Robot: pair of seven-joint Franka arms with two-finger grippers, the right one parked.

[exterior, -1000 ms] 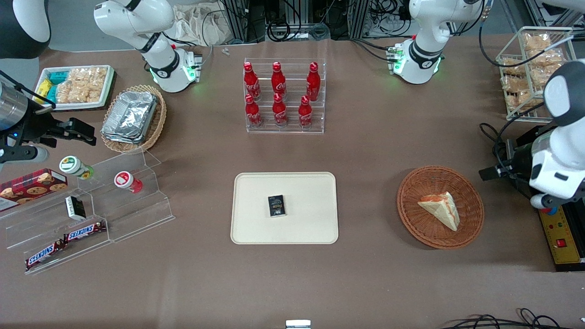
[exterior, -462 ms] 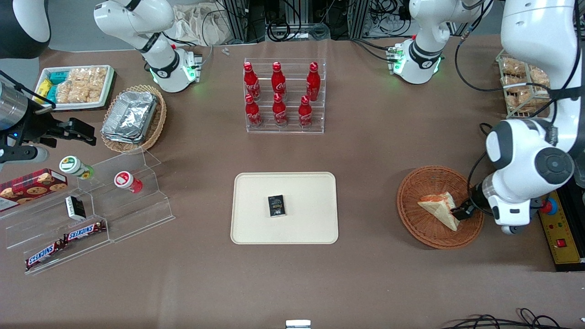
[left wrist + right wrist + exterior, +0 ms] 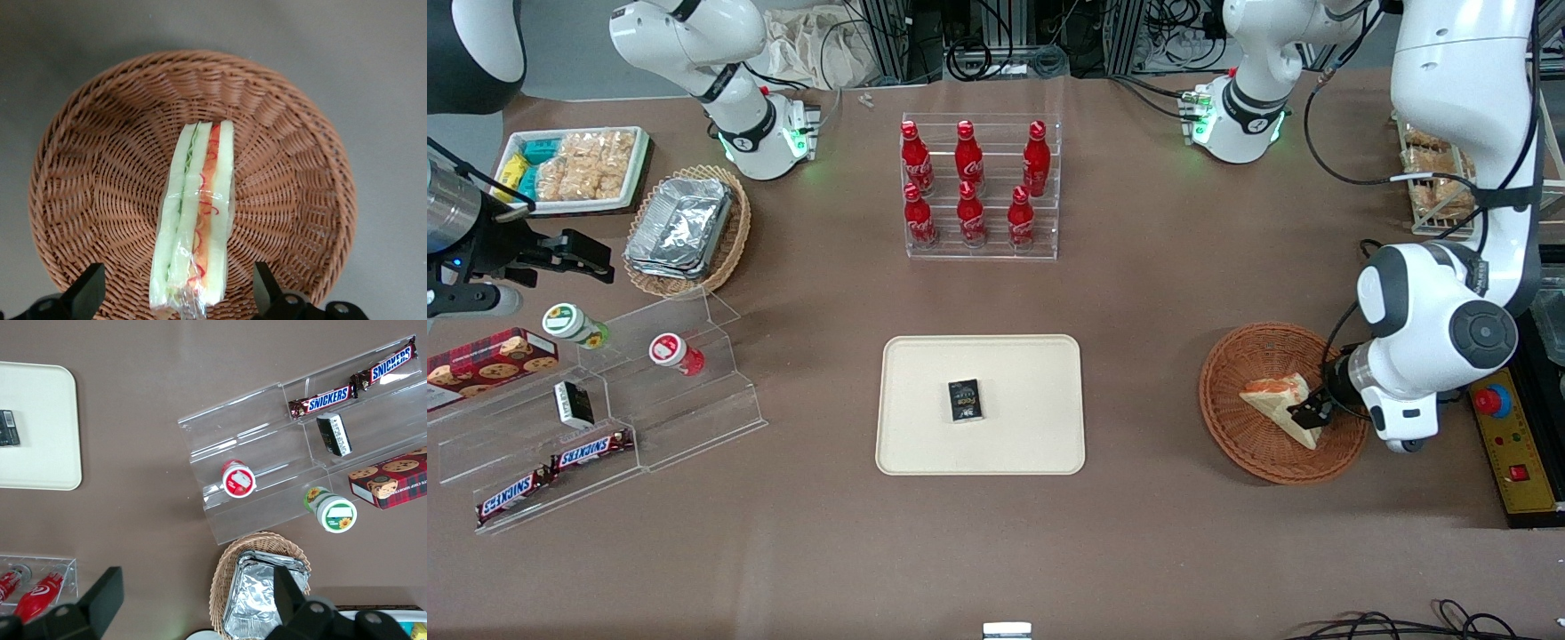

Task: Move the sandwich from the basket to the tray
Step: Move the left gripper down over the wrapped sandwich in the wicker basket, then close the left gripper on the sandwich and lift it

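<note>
Hovering over the basket (image 3: 1282, 402), the gripper (image 3: 1312, 413) sits at the wrapped sandwich's (image 3: 193, 223) wide end, on the side toward the working arm's end of the table. Jaws wide open, holding nothing; the wrist view shows one fingertip (image 3: 88, 291) on each side of the wedge with clear gaps, so it already lies between them. Sandwich stands on edge in the middle of the basket (image 3: 293, 200), filling stripes up, long axis running straight away from the wrist camera, parallel to the finger faces. So closing would squeeze across the thin bread faces, which looks like the right grip. Judgement: a short drop, then close; the basket wall near the fingertips is the only thing close enough to snag. Plastic wrap looks loose at the near end, so slip is possible. The tray (image 3: 925, 444) is well apart, toward the parked arm's end, with a small dark packet (image 3: 965, 400) at its centre; plenty of bare tray around it. The bottle rack (image 3: 980, 187) is farther from the front camera, off the path.
</note>
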